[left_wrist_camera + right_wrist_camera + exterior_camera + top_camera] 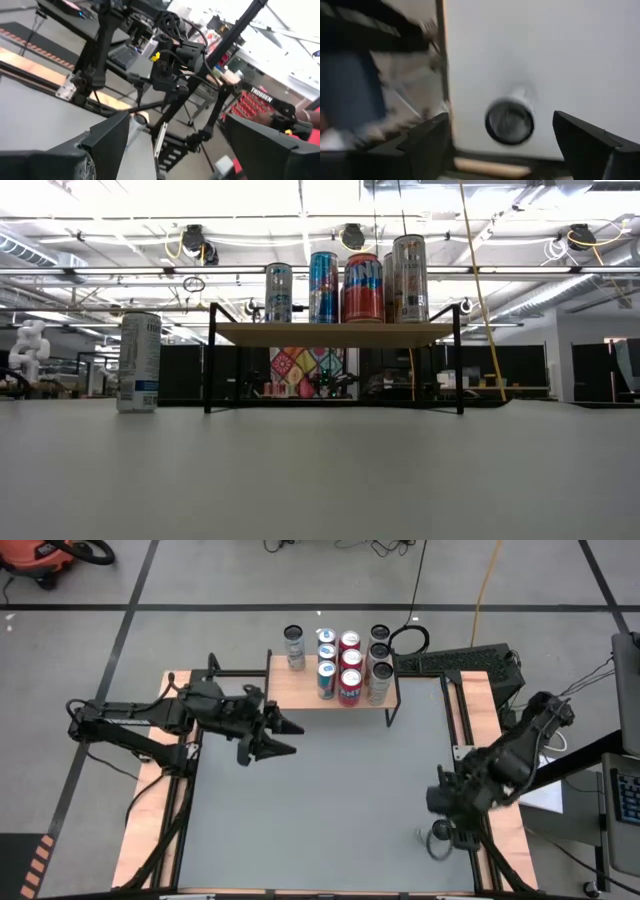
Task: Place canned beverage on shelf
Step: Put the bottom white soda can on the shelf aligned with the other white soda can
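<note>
— What stands farthest left?

— In the low view, one can (138, 362). It is tall and slim, silver, with dark lettering running up its side and a blue-and-white band near the foot. It stands upright on the grey surface (320, 810), left of the shelf's left leg and nearer the camera than the shelf. I cannot find it in the high view.

— And the left gripper?

— The left gripper (297, 738) hangs above the surface in front of the shelf's left end. Its fingers are spread apart with nothing between them.

— The shelf itself?

— The shelf (285, 690) is at the far middle of the surface, a pale wooden top on thin black legs. The shelved cans (363, 288) are all upright. A silver one stands alone at the left end. Then come blue, red and silver-grey ones, each colour in a line of three running back.

— Then the right side?

— The right gripper (445, 810) points down near the surface's right edge, well apart from the shelf. Its fingers are wide apart and grip nothing. Just below it a round thing (510, 120) with a shiny top sits on the surface. It may be a can seen end-on, but it is too blurred to tell.
</note>
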`<action>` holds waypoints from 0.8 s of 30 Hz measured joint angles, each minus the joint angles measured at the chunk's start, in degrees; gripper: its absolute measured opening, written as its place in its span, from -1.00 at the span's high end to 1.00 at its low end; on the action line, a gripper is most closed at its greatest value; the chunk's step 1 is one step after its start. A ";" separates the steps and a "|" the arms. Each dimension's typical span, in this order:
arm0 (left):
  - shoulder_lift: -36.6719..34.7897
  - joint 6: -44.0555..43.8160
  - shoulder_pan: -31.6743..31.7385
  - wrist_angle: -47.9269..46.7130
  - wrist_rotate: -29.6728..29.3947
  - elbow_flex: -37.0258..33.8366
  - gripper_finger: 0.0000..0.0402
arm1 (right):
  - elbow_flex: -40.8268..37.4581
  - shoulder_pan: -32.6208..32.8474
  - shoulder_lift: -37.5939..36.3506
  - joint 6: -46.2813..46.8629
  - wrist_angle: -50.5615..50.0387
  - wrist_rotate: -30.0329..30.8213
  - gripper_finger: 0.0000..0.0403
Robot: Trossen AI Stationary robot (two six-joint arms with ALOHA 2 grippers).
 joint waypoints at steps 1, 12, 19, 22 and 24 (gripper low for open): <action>0.00 0.29 -0.39 -0.45 0.05 0.00 -0.64 | 0.00 1.10 0.84 -0.64 -1.17 -0.01 -0.61; 0.00 1.88 -2.55 -0.76 0.24 0.00 -0.64 | 0.00 5.44 7.62 -2.05 -4.75 5.57 -0.67; 0.00 1.88 -2.50 -0.76 0.27 0.00 -0.64 | 0.00 5.76 10.73 -0.39 -3.55 5.57 -0.67; 0.00 1.88 -2.52 -0.76 0.37 0.00 -0.64 | 0.00 7.00 12.09 1.04 -4.43 5.95 -0.64; 0.00 1.88 -2.52 -0.76 0.55 0.00 -0.64 | -0.33 8.01 12.93 2.53 -5.13 7.09 -0.63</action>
